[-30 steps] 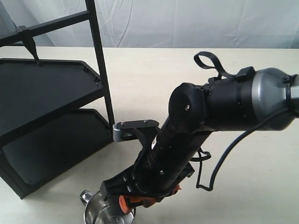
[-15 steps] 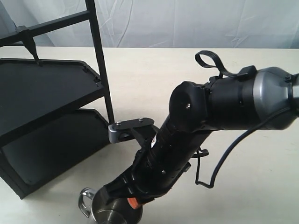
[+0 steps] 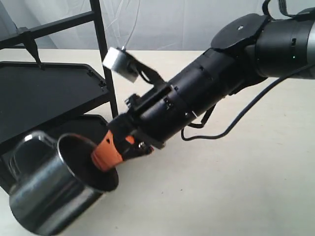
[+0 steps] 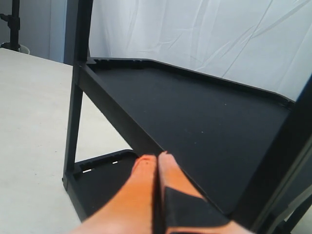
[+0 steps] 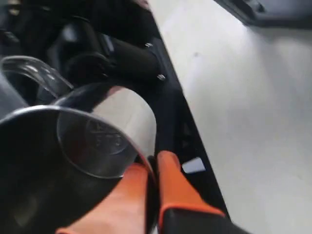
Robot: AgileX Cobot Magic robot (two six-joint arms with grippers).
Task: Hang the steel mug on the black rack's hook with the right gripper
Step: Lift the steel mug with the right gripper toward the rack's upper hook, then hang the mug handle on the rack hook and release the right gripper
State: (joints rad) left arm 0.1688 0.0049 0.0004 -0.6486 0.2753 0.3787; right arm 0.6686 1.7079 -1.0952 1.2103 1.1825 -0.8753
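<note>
The steel mug [image 3: 54,189] hangs in the air at the lower left of the exterior view, tilted, its looped handle [image 3: 27,145] toward the black rack [image 3: 44,98]. My right gripper [image 3: 112,151] is shut on the mug's rim, one orange pad inside and one outside. In the right wrist view the steel mug [image 5: 83,146] fills the left side with the right gripper [image 5: 152,168] pinching its wall. The hook [image 3: 33,50] juts down from the top crossbar, well above the mug. My left gripper [image 4: 157,161] is shut and empty, close to the black rack's upper tray [image 4: 204,122].
The rack's front upright post [image 3: 106,59] stands just behind the right arm's grey camera block [image 3: 120,63]. A cream table [image 3: 231,177] stretches to the right, with a white cloth backdrop [image 3: 197,22] behind it. A black cable [image 3: 236,118] loops under the right arm.
The right arm has lifted the mug off the table and swung it up and to the left, toward the rack. The mug now shows tilted and much larger.
</note>
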